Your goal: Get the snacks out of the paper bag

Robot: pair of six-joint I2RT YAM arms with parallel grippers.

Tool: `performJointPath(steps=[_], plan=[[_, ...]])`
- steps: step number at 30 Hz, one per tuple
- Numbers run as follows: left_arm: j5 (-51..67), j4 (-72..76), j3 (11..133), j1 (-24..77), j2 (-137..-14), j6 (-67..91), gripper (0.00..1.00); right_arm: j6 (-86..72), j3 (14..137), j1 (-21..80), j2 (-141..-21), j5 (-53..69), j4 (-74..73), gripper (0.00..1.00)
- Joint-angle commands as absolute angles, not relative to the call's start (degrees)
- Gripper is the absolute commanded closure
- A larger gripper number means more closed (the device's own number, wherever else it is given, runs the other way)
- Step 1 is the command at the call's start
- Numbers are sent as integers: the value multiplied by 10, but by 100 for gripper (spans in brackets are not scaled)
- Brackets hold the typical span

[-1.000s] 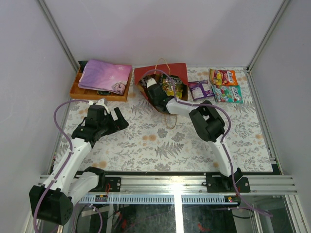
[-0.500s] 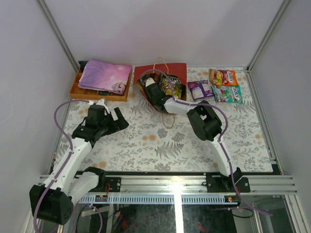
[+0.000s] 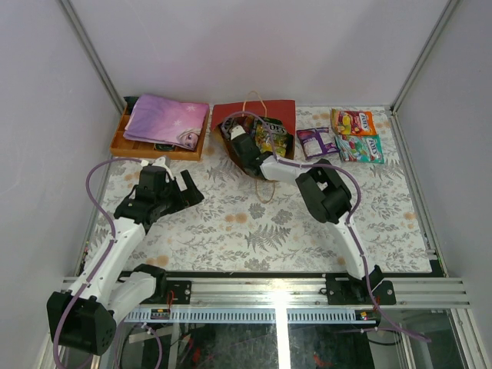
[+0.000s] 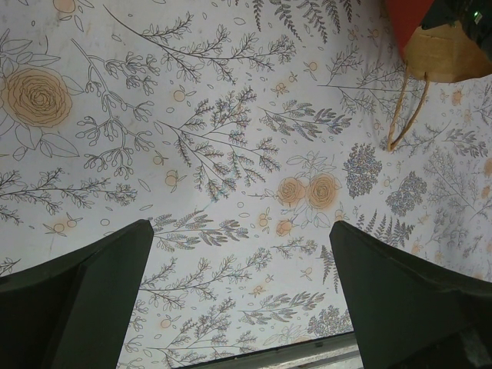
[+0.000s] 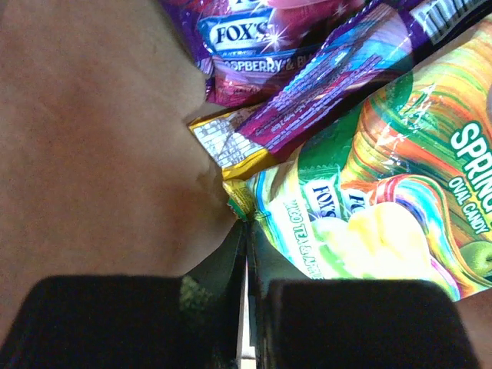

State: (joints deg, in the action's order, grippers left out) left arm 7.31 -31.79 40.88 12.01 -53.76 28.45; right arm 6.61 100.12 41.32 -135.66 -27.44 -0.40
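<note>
The red paper bag [image 3: 283, 112] lies at the back of the table, its mouth facing the arms. My right gripper [image 3: 235, 133] reaches inside it among the snacks [image 3: 271, 139]. In the right wrist view the gripper [image 5: 246, 225] is shut, its tips pinching the corner of a green Fox's packet [image 5: 369, 207]. Purple packets [image 5: 261, 38] and a yellow one [image 5: 231, 146] lie behind it, against the bag's brown inner wall [image 5: 92, 154]. My left gripper [image 3: 192, 188] hovers open over the flowered cloth, empty [image 4: 240, 227]. The bag's edge [image 4: 446, 54] and handle [image 4: 403, 115] show far off.
A purple packet [image 3: 317, 141], an orange one [image 3: 352, 121] and a teal one [image 3: 360, 148] lie on the table right of the bag. An orange tray [image 3: 123, 142] holding a folded pink-purple cloth [image 3: 165, 119] stands at the back left. Grey walls enclose the table.
My right gripper has closed inside the bag, now pinching the green packet's corner. The left arm has not moved.
</note>
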Motion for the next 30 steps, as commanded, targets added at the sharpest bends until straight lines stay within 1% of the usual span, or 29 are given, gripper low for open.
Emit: performJointPath(steps=[1, 14, 22, 25, 30], plan=[[76, -303, 415, 118, -538, 276, 0, 34, 959, 415, -1294, -217, 8, 100], [78, -303, 414, 119, -533, 277, 0, -56, 787, 418, -1144, -114, 68, 100], [76, -303, 415, 118, -535, 277, 0, -94, 729, 430, -1084, -69, 76, 100], [76, -304, 415, 119, -538, 277, 0, -118, 715, 434, -1072, -37, 77, 100], [75, -305, 415, 118, -537, 277, 0, -157, 685, 441, -1052, -19, 84, 100]])
